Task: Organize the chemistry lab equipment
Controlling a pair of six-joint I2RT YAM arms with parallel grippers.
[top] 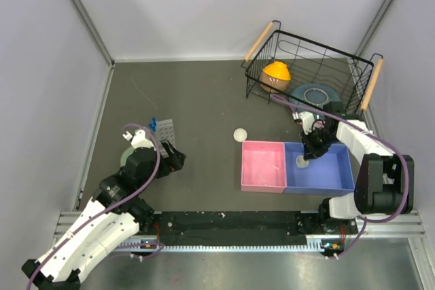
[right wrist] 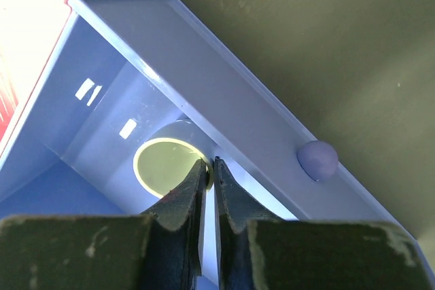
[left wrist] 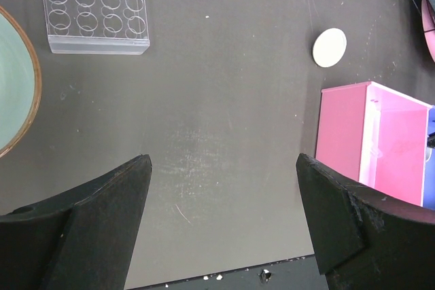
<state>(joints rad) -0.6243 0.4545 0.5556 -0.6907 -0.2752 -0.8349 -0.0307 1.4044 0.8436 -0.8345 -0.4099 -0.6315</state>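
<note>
The right gripper (right wrist: pixel 210 165) is down inside the blue bin (top: pixel 333 176), which sits on the right side of the table (top: pixel 204 100), touching the pink bin (top: pixel 264 166) on its left. Its fingers are pressed nearly together, pinching the rim of the dish in the bin (right wrist: pixel 163 166). This small round white dish lies low in the far left corner of the blue bin, close against the far wall.

The loose dish (top: pixel 240 134), also round and white, lies flat on the bare table just beyond the far left corner of the pink bin, touching nothing.

The left gripper (left wrist: pixel 223 161) hangs over the table on the left with its fingers spread wide and nothing between them. The clear tube rack (left wrist: pixel 95 8) stands on the table beyond it, and blue-capped tubes (top: pixel 153 124) stick up at the rack's far left corner. A pale green bowl (left wrist: pixel 13 86) sits just left of the rack, partly under the left arm.

At the far right a black wire basket (top: pixel 353 66) holds an orange bowl (top: pixel 276 76) and a teal plate (top: pixel 316 94).
</note>
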